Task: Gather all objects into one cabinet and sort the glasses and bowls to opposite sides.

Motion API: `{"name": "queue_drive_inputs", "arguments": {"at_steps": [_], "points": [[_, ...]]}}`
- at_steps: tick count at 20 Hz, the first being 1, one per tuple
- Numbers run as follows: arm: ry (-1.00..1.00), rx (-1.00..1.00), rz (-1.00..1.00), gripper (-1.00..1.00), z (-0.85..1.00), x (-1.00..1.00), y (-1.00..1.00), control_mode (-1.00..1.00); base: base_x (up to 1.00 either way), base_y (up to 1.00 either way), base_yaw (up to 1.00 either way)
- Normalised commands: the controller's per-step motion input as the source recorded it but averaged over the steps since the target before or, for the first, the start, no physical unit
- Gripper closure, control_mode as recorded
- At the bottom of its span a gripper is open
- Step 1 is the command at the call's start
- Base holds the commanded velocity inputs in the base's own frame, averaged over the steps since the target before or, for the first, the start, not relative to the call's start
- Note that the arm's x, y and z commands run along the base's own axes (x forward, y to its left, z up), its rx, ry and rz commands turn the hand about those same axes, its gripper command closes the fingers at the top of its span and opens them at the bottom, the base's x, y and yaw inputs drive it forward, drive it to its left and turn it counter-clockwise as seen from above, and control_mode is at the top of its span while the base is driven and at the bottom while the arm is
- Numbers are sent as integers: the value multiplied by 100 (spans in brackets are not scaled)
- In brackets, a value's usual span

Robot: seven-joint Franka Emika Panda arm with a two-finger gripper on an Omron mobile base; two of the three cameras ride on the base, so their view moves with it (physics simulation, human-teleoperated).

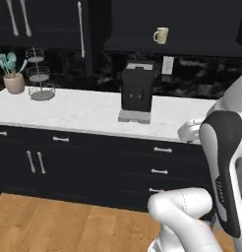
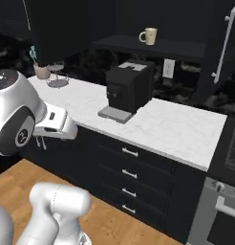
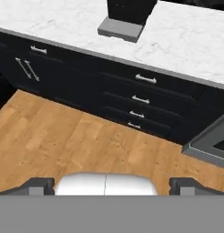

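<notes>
One beige cup (image 1: 161, 35) (image 2: 148, 36) stands on the wide dark shelf of the black wall cabinet (image 1: 172, 47) (image 2: 157, 46), above the counter. The cabinet's tall door with a long silver bar handle (image 2: 223, 45) hangs open at the right. My gripper (image 3: 112, 185) (image 2: 40, 142) is held low in front of the counter, well below and away from the cup. It points down at the wooden floor and drawers. Its fingertips (image 3: 38, 185) stand wide apart, open, with nothing between them. The bowls are out of view.
A black coffee machine (image 1: 137, 91) (image 2: 126, 88) stands mid-counter on white marble (image 1: 78, 110). A utensil pot (image 1: 15, 81) and a tiered wire stand (image 1: 40, 74) sit at the left end. Black drawers (image 3: 141, 98) run below the counter, with an oven (image 2: 224, 201) to the right.
</notes>
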Motion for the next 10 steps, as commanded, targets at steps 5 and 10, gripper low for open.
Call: {"name": "queue_drive_inputs", "arguments": {"at_steps": [5, 10], "points": [[0, 0, 0, -100, 0, 0, 0, 100, 74, 6, -55], [0, 0, 0, -100, 0, 0, 0, 100, 85, 22, -6]]}}
